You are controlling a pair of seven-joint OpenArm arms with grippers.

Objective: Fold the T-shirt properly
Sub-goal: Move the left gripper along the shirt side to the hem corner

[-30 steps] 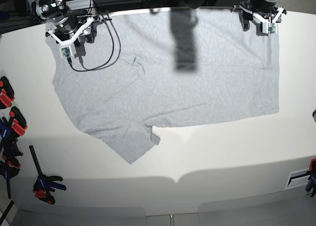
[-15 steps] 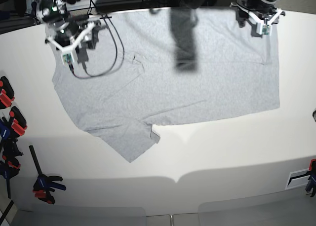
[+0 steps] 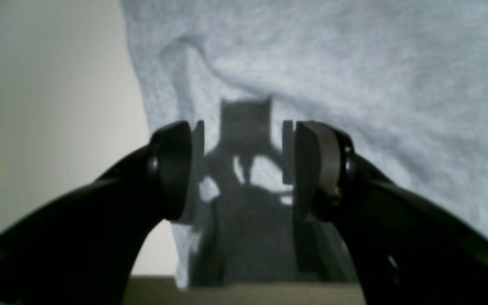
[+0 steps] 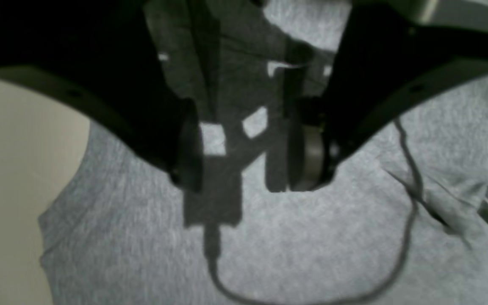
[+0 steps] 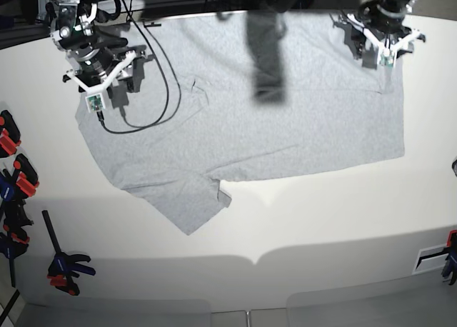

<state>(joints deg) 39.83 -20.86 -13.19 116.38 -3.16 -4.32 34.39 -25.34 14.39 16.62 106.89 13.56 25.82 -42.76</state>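
Two tools hang above the cloth, each with its jaws apart and nothing between them: the left tool near the shirt's side edge, the right tool over a wrinkled patch; the large light heather-grey cotton T-shirt lies spread, plain side up, on the white tabletop; one short sleeve points toward the near edge.
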